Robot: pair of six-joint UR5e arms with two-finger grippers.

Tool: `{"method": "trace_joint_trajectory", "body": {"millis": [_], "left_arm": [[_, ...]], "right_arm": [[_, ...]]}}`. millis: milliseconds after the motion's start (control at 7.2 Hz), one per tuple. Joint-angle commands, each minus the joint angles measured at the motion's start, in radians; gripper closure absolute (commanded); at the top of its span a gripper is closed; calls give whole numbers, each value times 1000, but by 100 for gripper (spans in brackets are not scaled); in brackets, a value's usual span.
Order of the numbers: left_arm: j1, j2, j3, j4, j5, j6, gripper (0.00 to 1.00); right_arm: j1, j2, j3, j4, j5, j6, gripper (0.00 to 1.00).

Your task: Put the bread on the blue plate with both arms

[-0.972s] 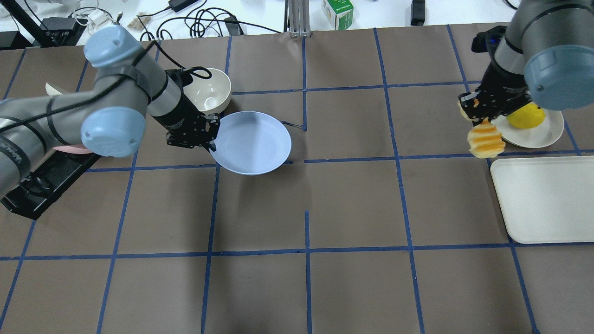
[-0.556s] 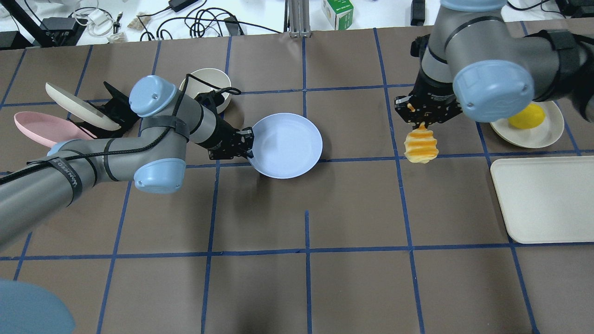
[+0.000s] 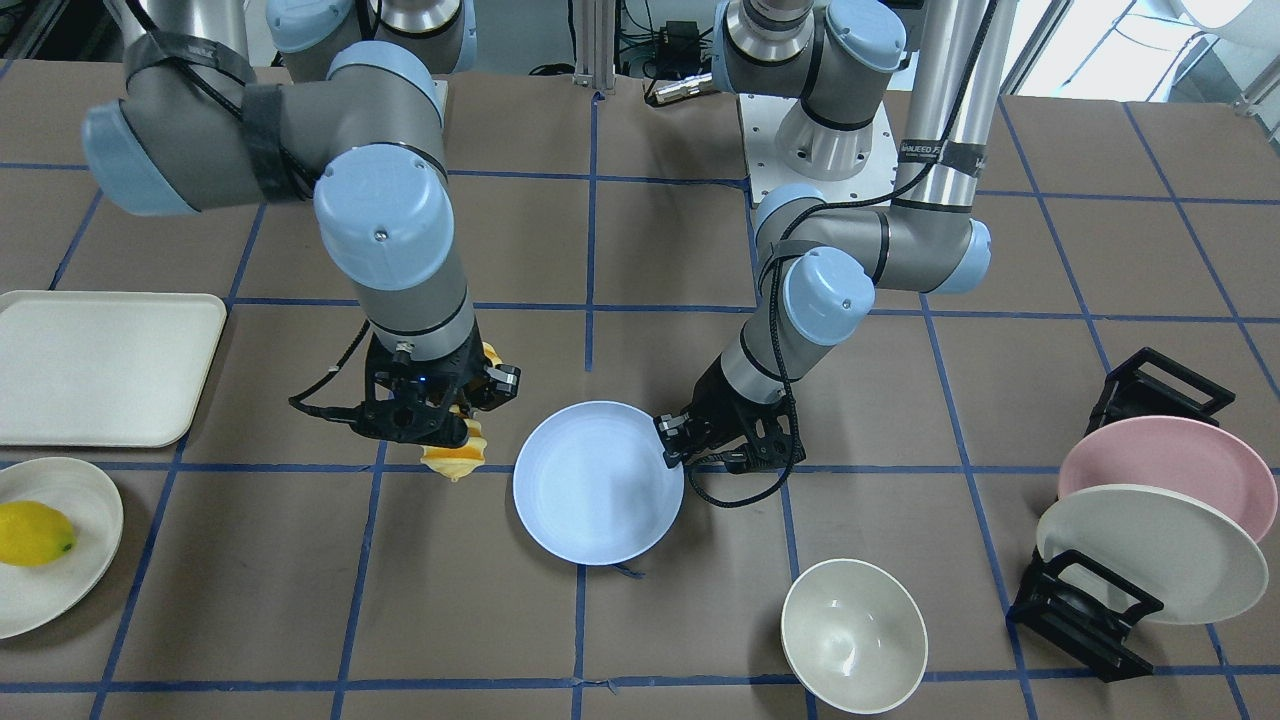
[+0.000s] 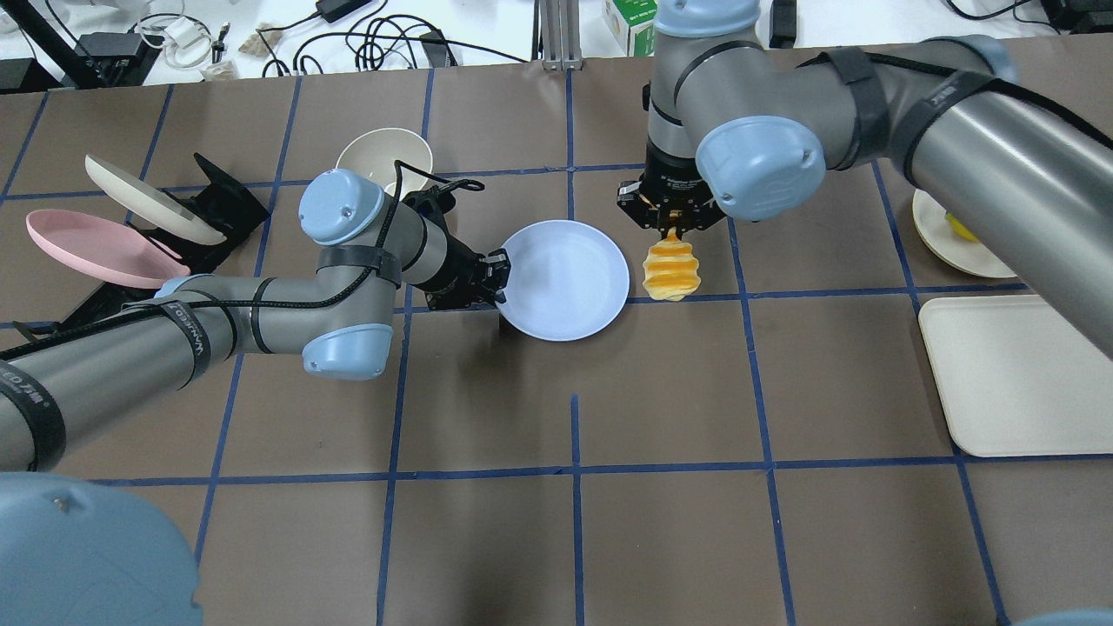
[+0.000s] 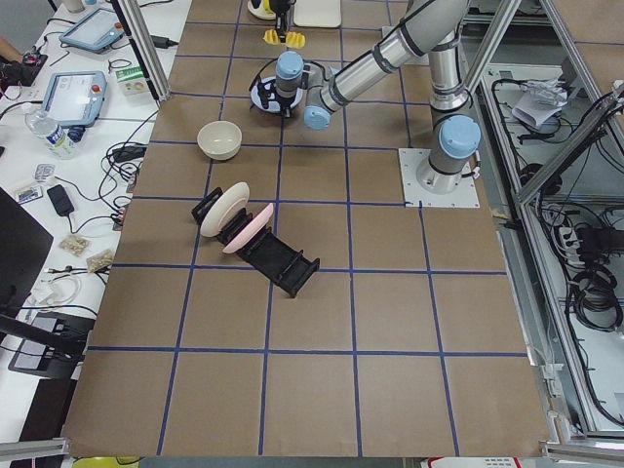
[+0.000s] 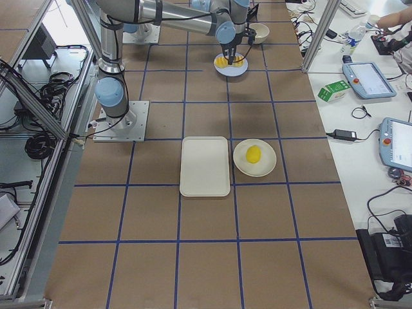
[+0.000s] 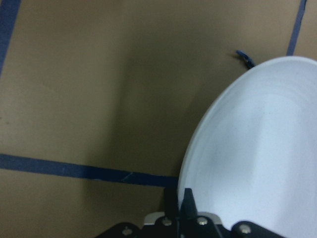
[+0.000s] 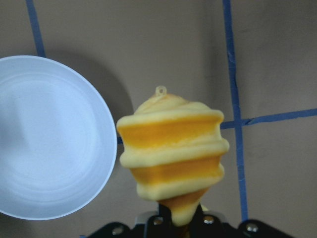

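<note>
The blue plate (image 4: pixel 574 287) is at the table's middle, and my left gripper (image 4: pixel 501 271) is shut on its left rim. In the left wrist view the fingers (image 7: pixel 187 210) pinch the plate (image 7: pixel 257 148). My right gripper (image 4: pixel 671 228) is shut on one end of the bread (image 4: pixel 669 271), which hangs down just right of the plate and off the table. In the right wrist view the bread (image 8: pixel 171 158) hangs beside the plate's rim (image 8: pixel 49 139), not over it. In the front view the bread (image 3: pixel 455 458) is left of the plate (image 3: pixel 598 482).
A cream bowl (image 4: pixel 383 161) stands beyond the left gripper. A black rack holding a pink plate (image 4: pixel 87 248) and a cream plate (image 4: pixel 148 200) is at the far left. A cream plate (image 3: pixel 60 590) with a lemon (image 3: pixel 35 532) and a cream tray (image 4: pixel 1017 374) are on the right side.
My left gripper has carried the blue plate to the right, toward the middle. My right gripper has carried the bread left, from the lemon's plate to beside the blue plate.
</note>
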Motion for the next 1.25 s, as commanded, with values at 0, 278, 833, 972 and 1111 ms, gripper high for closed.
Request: {"method": "trace_joint_trajectory", "body": {"millis": [0,278,833,972,1111], "left_arm": [[1,4,8,-1,69,3,0],[46,48,38,-77,81,10,0],[60,206,338,-655,289,56,0],[60,260,388,-775,303,123,0],[57,306,428,-890,346,226,0]], "right_arm": [[37,64,-14,-44,56,7,100],[95,128,-33,-161,66,65,100],[161,259,-137,-189,66,134,100],[161,257,-133,-169,55,163,100],[161,256,-113,-164,58,165,92]]}}
